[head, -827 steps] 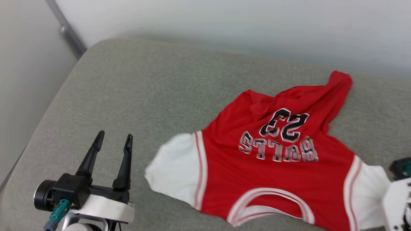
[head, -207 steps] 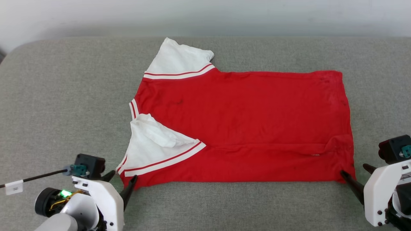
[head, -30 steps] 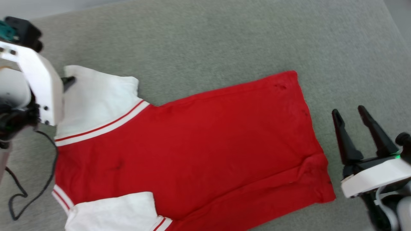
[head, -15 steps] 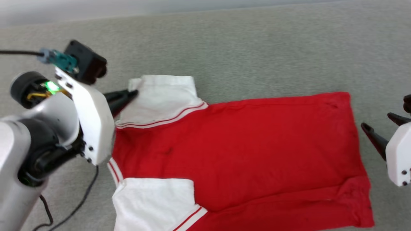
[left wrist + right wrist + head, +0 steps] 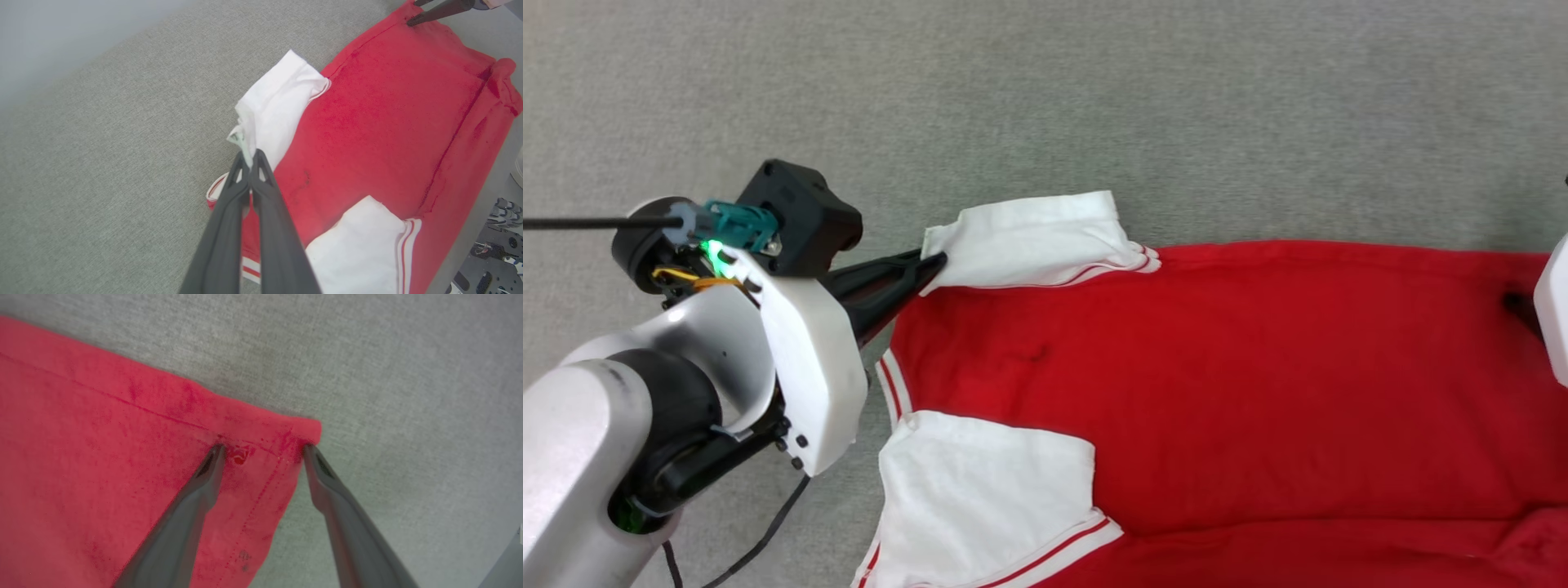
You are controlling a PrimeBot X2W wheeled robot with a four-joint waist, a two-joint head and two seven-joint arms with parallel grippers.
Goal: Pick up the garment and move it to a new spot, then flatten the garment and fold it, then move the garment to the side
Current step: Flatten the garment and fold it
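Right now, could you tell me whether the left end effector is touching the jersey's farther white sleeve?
Touching. The left wrist view shows the left end effector shut on the farther white sleeve of the garment, its edge pinched between the fingertips.

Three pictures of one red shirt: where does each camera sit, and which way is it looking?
Head view: on the robot's head, looking down at the garment on the grey cushion; its pale left arm and left gripper show.
Left wrist view: on the left wrist, looking along its shut fingers, which pinch the white sleeve.
Right wrist view: on the right wrist, looking along the open right gripper at the red hem corner.
Shared: head and left wrist views both show the pinched sleeve.
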